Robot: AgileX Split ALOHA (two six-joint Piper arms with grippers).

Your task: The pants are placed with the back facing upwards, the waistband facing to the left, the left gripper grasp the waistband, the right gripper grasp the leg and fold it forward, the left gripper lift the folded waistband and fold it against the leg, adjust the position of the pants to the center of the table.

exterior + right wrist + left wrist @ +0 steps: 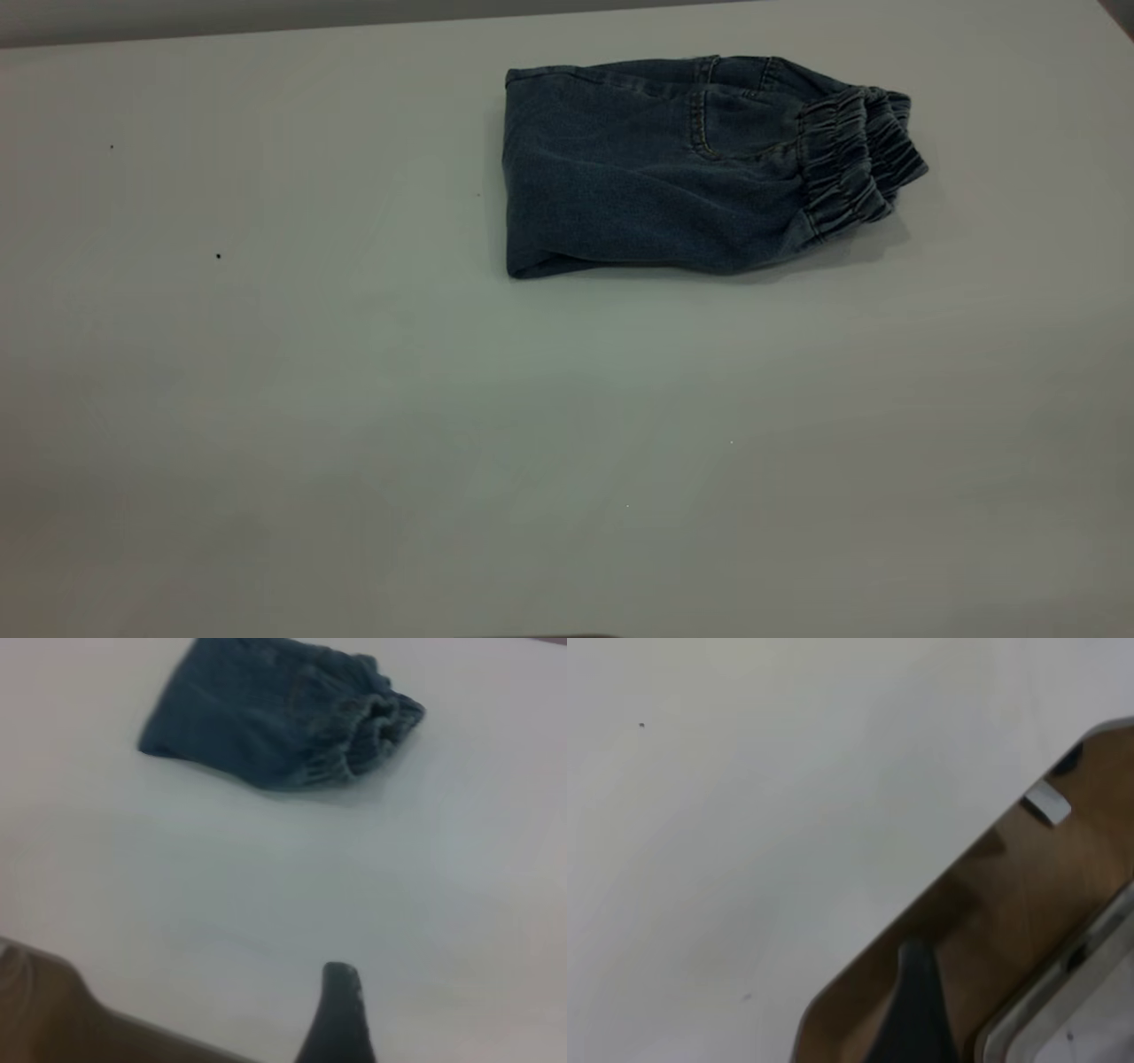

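The pants (682,168) lie folded into a compact bundle on the table (354,399), up toward one o'clock from the tabletop's middle in the exterior view, near the far edge. The waistband (855,164) is at the bundle's three-o'clock end, its gathered elastic bunched in two ruched layers. A stitched back pocket (740,124) shows just beside it, at its nine-o'clock side. The nine-o'clock end of the bundle is a smooth fold of plain denim. Nothing touches the pants; neither arm appears in the exterior view.

The left gripper (917,1010) shows only as one dark finger over the brown area (1028,886) beyond the table's edge; how far its fingers are parted cannot be told, and nothing is seen in them.

The right gripper (338,1014) likewise shows a single dark finger tip above bare tabletop, well apart from the pants (266,713); its opening cannot be told either, and it carries nothing visible.
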